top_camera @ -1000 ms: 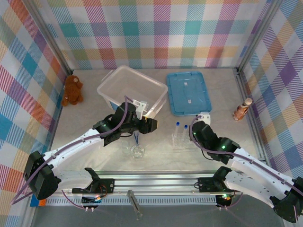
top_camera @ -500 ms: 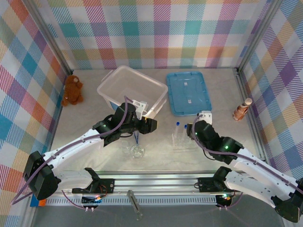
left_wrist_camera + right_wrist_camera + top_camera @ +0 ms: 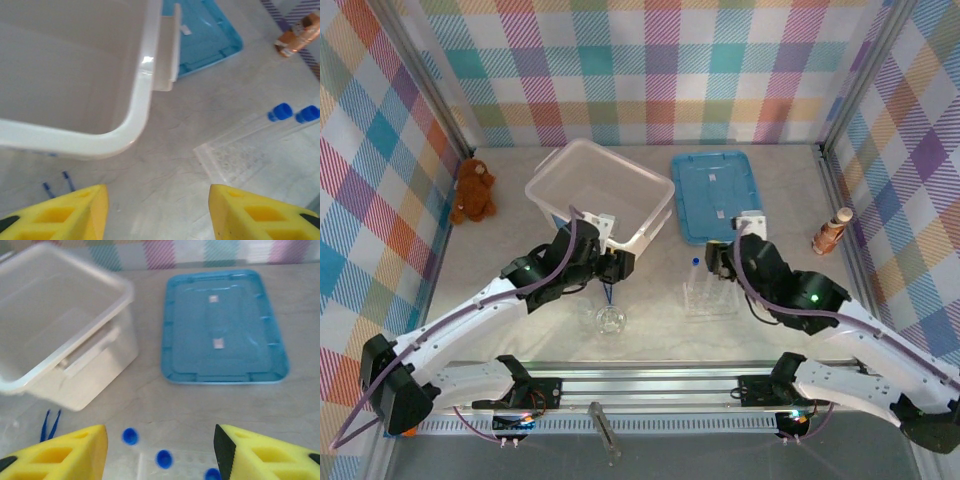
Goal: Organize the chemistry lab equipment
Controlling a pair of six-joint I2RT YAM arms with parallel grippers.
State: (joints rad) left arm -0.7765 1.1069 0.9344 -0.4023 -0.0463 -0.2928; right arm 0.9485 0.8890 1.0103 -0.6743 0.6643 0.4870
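Left gripper (image 3: pixel 157 192) and right gripper (image 3: pixel 159 431) are seen open, empty. Once a tube is between the right jaws, the rack (image 3: pixel 235 155) could be tipped by off-centre closing.

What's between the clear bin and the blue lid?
Nothing: the right wrist view shows a bare strip of table separating the clear bin from the blue lid.

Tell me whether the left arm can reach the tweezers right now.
Probably yes: the open left gripper hovers by the tweezers, lying on bare table with nothing over them, though the bin wall is close.
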